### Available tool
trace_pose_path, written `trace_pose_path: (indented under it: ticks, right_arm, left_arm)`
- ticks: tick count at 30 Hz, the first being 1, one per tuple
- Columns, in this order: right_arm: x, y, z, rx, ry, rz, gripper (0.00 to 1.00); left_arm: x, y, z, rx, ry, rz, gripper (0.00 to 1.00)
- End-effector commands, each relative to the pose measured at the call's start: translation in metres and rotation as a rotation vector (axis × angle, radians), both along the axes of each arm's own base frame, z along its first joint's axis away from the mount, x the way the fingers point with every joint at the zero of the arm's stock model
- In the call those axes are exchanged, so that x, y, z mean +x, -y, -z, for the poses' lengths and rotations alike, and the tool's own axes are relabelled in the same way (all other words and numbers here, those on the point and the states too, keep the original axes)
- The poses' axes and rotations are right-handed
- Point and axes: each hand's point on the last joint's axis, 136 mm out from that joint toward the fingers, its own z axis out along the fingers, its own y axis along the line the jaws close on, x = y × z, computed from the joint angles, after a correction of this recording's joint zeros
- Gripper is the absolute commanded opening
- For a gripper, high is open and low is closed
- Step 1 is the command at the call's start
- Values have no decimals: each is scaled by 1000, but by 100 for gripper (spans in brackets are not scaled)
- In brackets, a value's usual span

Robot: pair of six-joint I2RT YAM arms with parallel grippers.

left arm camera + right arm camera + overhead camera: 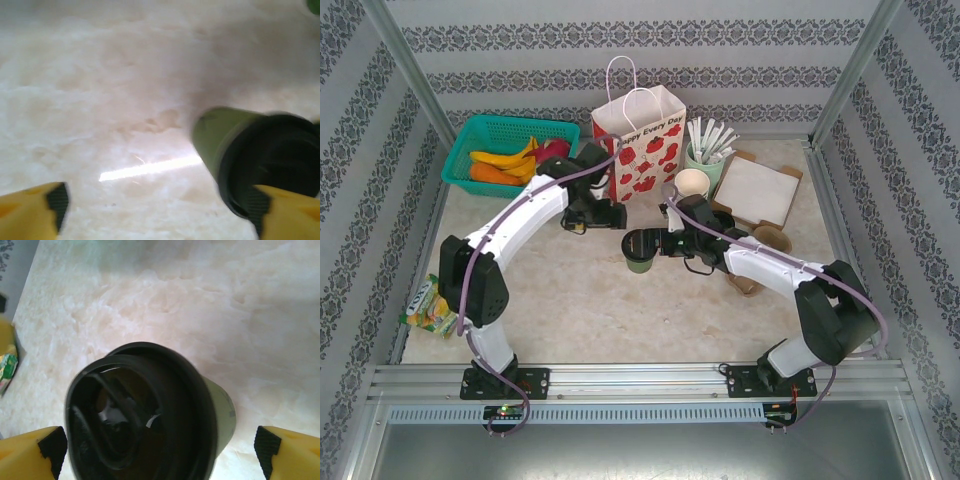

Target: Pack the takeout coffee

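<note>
The takeout coffee (pixel 150 415), matte dark-green paper under a ridged round black plastic lid, sits between the spread right claw (pixel 160 445). The left claw (pixel 159 201) is spread over the mottled cream bench (pixel 125 75).

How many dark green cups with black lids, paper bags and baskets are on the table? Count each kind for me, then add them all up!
small dark green paper cup with a round black plastic lid: 1
white paper bag with red flowers and looped handles: 1
teal plastic mesh basket: 1
Total: 3
</note>
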Motion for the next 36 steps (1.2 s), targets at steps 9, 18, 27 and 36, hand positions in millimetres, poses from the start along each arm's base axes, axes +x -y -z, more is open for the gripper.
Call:
trace_pose_path:
  ticks: [9, 18, 27, 36]
  right_arm:
    - [13, -14, -16, -111, 148, -45, 98]
    - [12, -19, -2, -151, 120, -60, 98]
    - [7, -20, 16, -196, 73, -77, 98]
    - [0, -15, 39, -224, 8, -67, 88]
  left_arm:
    - [13, -15, 57, -59, -50, -213, 100]
    - [7, -10, 63, -80, -79, -196, 100]
    - [1, -3, 69, -102, -95, -196, 100]
    - [3, 1, 67, -109, -86, -187, 100]
